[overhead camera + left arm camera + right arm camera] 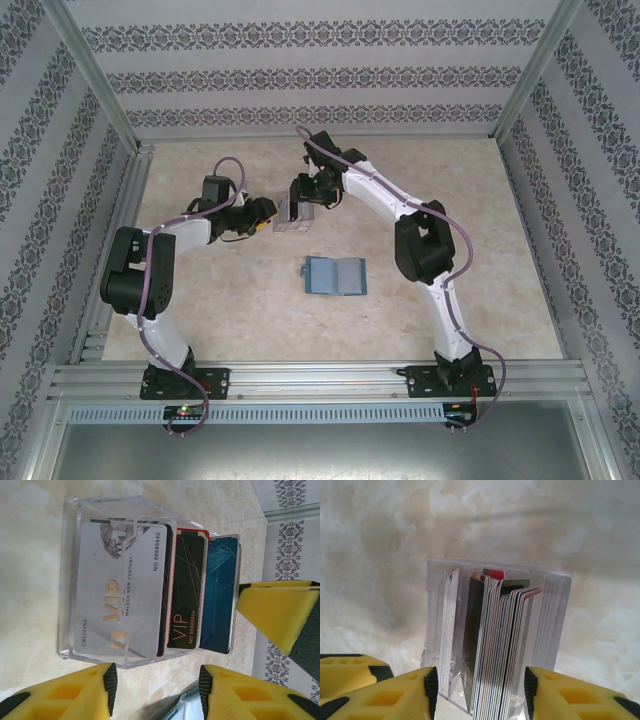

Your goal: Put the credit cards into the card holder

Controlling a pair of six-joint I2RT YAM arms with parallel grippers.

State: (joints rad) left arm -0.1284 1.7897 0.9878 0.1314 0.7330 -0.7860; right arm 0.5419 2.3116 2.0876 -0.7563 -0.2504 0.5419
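A clear plastic slotted stand [290, 215] sits on the marbled beige table [450, 200], inside patterned walls and a metal frame. It is what encloses the credit cards [125, 595], packed upright in its slots: a silver VIP card in front, then a black one with a red edge behind it, then a blue one. The left gripper [156, 686] is just beside the stand, facing the cards' printed faces, with its yellow fingers spread and nothing between them. The right gripper [481, 690] is at the stand's far side, looking along the card edges. Its fingers are also parted and flank the bundle without visibly touching it. The card holder [335, 275] lies opened flat nearer the arm bases, apart from both grippers and with no card on it.
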